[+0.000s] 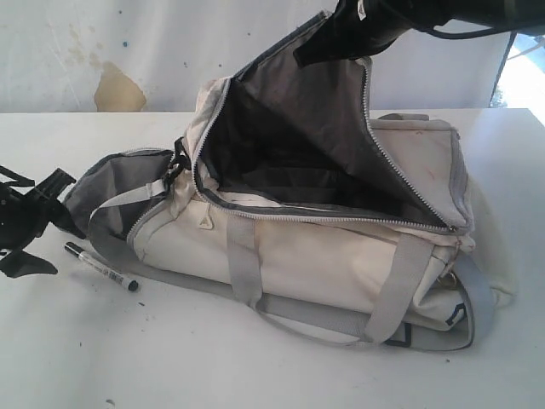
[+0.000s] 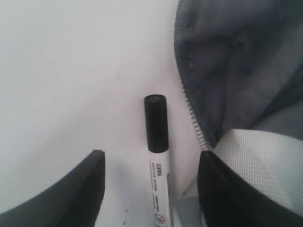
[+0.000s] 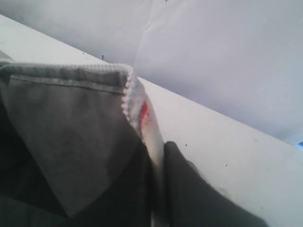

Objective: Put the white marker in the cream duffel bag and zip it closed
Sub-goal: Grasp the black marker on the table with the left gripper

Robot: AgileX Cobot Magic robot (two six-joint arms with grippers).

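Now your left gripper (image 2: 151,155) hangs spread over the white marker (image 2: 156,142) beside the cream duffel bag (image 1: 324,256); your right gripper (image 1: 326,44) clamps its flap (image 1: 311,106).

The white marker (image 2: 157,165) is lying flat on the white tabletop (image 2: 71,71), with its black cap pointing away from the camera. The left gripper (image 2: 151,158) is hanging over it, its two dark fingers (image 2: 80,189) standing wide apart, one on each side, not touching it. The cream duffel bag (image 2: 236,71) is sitting just beside the marker, showing its grey inside, its zipper (image 2: 194,118) and a pale strap (image 2: 260,161).
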